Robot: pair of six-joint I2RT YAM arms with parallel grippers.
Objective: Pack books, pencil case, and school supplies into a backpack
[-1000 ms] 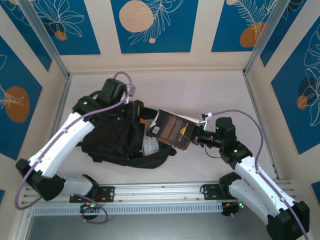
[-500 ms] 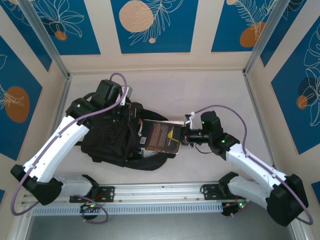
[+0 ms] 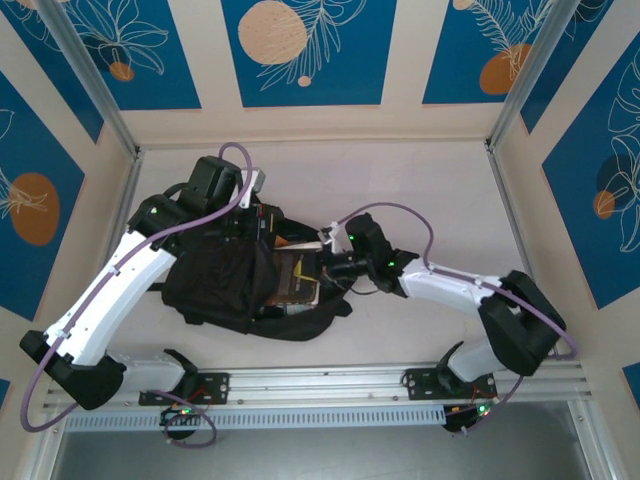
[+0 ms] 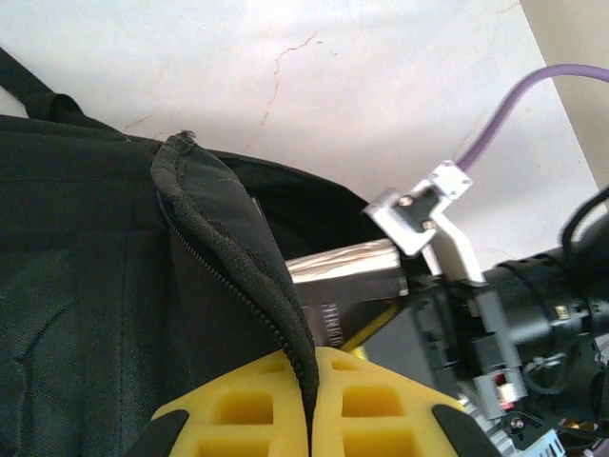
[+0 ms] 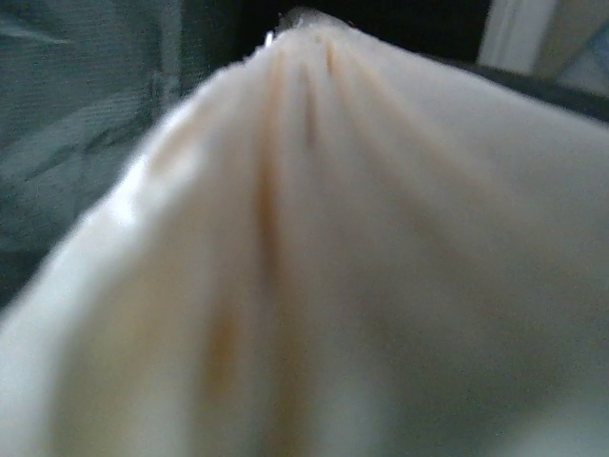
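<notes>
The backpack (image 3: 215, 285) lies on the left half of the table (image 3: 430, 190), closer to the near edge than to the far edge, with its opening turned to the middle of the table. The left gripper (image 3: 258, 218) is at the far side of this opening. In the left wrist view its yellow pads (image 4: 238, 414) are pressed together on the zipped rim (image 4: 249, 276) of the bag and hold this rim up from the table.

The right arm reaches across from the right side. The right gripper (image 3: 322, 268) is just at the mouth of the bag and is clamped on the end of the black paperback (image 3: 297, 278). The book is lying almost flat, with most of its length already inside the opening, under the raised rim. In the left wrist view its shiny page edge and a strip of dark cover show below the black flap. The right wrist view is very blurred: pale page edges close to the lens, with dark fabric on the left.
</notes>
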